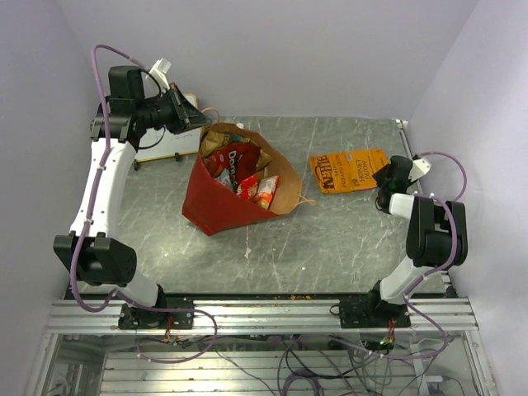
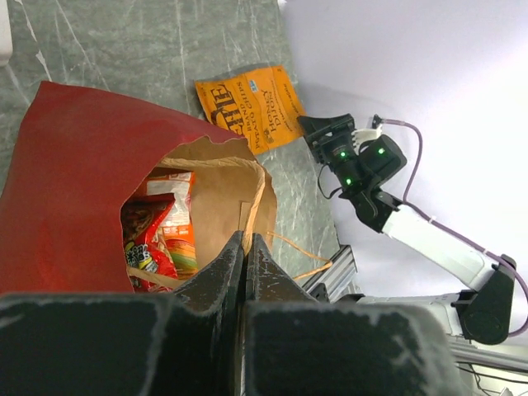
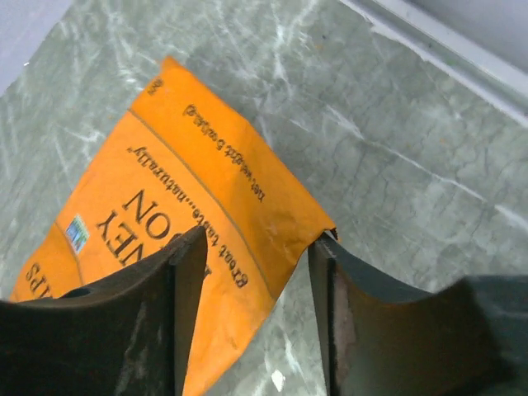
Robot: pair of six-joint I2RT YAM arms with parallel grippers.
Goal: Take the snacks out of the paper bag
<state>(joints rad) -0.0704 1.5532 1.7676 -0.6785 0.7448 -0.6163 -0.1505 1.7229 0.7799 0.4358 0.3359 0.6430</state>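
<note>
A grey marbled counter (image 1: pixel 330 247) is seen from above, with two robot arms fixed at its near edge. A large paper bag (image 1: pixel 216 210), red outside and brown inside, is slumped left of the middle of the counter, its open mouth turned up and toward the far right. Several snacks (image 1: pixel 246 177) in red and orange wrappers are packed inside the mouth. One orange packet (image 1: pixel 348 172) with dark brown print is laid flat on the counter well to the right of the bag, apart from it. The left claw (image 1: pixel 191 114) is held at the far rim of the bag, near a white board (image 1: pixel 169 144) at the back left. In the left wrist view the left claw (image 2: pixel 245 239) is shown closed, its two dark fingers pressed together just over the brown rim of the bag (image 2: pixel 74 190). The snacks (image 2: pixel 161 235) are visible beyond it, and a tan cord handle (image 2: pixel 261 198) runs past the fingertips. Whether the rim is pinched cannot be told. The right claw (image 1: pixel 386 177) is held at the right edge of the orange packet. In the right wrist view the right claw (image 3: pixel 257 243) is shown open, its fingers set apart above one corner of the packet (image 3: pixel 190 198), which is lying flat on the counter and is not gripped.
</note>
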